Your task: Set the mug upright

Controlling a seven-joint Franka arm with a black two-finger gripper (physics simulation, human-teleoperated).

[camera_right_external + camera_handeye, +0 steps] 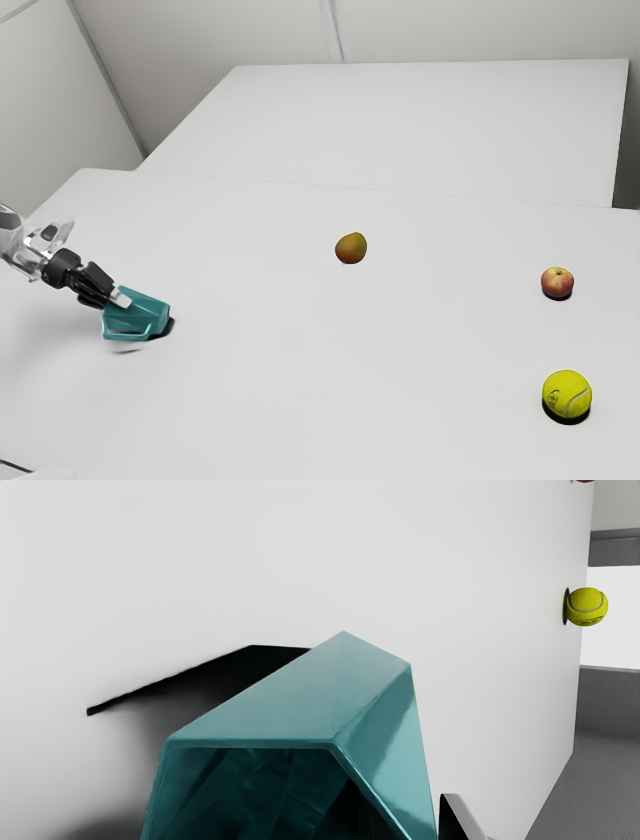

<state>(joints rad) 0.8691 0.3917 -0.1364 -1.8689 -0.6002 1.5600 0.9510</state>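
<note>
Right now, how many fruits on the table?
2. A mango-like fruit near the exterior view's middle; an apple toward the exterior view's right, farther back than the tennis ball.

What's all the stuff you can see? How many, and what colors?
Mug: one, teal, held by the gripper
Tennis ball: one, yellow, at the exterior view's right
Apple: one, red and yellow, behind the ball
Round fruit: one, greenish-brown, near the middle
Table: one, white, under everything
Walls: pale gray, at the back
Arm: one, white and black, exterior view's left
Gripper: one, black, at the mug
</note>
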